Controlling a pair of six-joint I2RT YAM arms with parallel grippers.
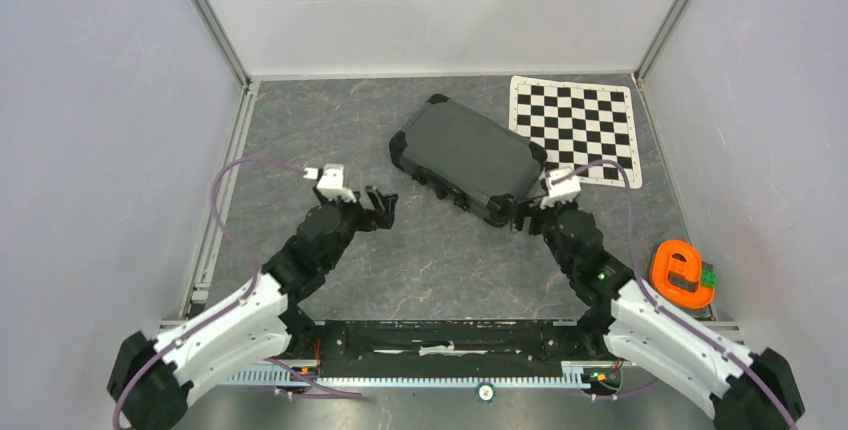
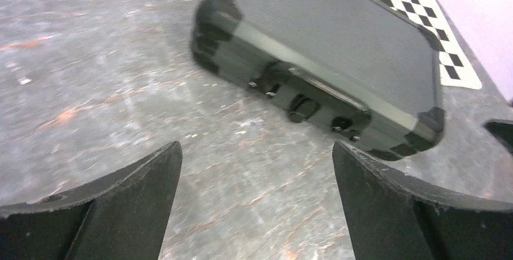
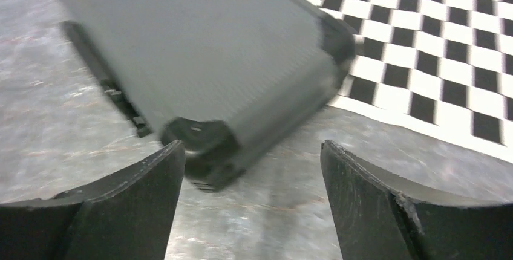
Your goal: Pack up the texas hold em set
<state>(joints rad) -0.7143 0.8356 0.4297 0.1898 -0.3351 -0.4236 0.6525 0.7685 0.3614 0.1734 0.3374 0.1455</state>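
From above, the black case (image 1: pixel 465 155) lies shut and flat on the grey counter (image 1: pixel 420 270). It is turned on a slant towards the back, with its far right corner overlapping the chequered mat (image 1: pixel 575 125). The left end effector (image 1: pixel 383 206) hovers just off the case's near left end, apart from it. The right end effector (image 1: pixel 523 214) sits right at the case's near right corner. An orange e-shaped piece (image 1: pixel 682 272) lies well off to the right, beside the right arm.

Through the left wrist camera, the two fingers (image 2: pixel 139 199) are spread wide with nothing between them but bare counter. The case lies ahead and a little to the right, its long side with the latches (image 2: pixel 302 106) facing the camera.

Through the right wrist camera the picture is blurred, but the jaws stand wide here too. A bottom corner of the case pokes into the gap, close against the left-hand finger (image 3: pixel 139 193) — whether it touches I cannot tell — and the other finger is clear of it.
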